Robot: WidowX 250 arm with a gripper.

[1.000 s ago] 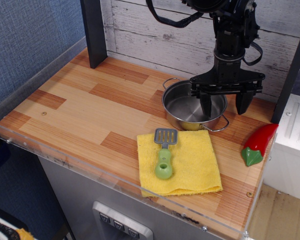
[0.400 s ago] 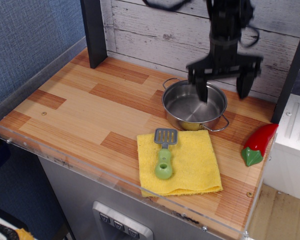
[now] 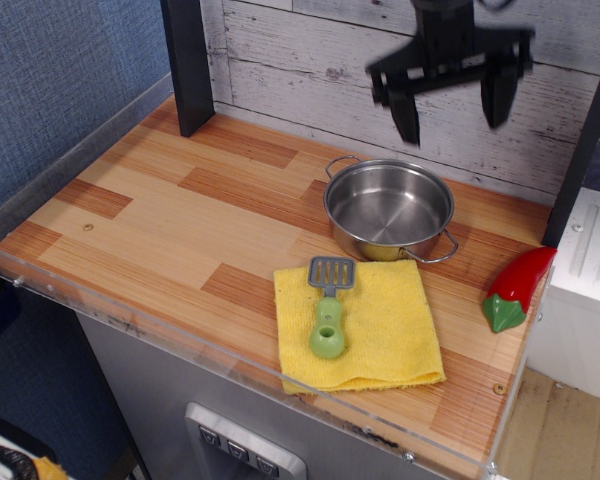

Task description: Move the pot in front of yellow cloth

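Note:
The shiny steel pot (image 3: 389, 210) stands upright and empty on the wooden table, just behind the yellow cloth (image 3: 358, 324), its front rim touching the cloth's far edge. The cloth lies flat near the table's front edge. My gripper (image 3: 452, 108) hangs in the air well above the pot's far side, in front of the plank wall. Its two black fingers are spread wide and hold nothing.
A green spatula (image 3: 329, 308) lies on the yellow cloth. A red pepper (image 3: 516, 287) lies at the table's right edge. A black post (image 3: 188, 62) stands at the back left. A clear acrylic rim (image 3: 130, 322) runs along the table's front and right.
My gripper has risen straight up, from one finger inside the pot to well above it, still open. The pot and the cloth have not moved.

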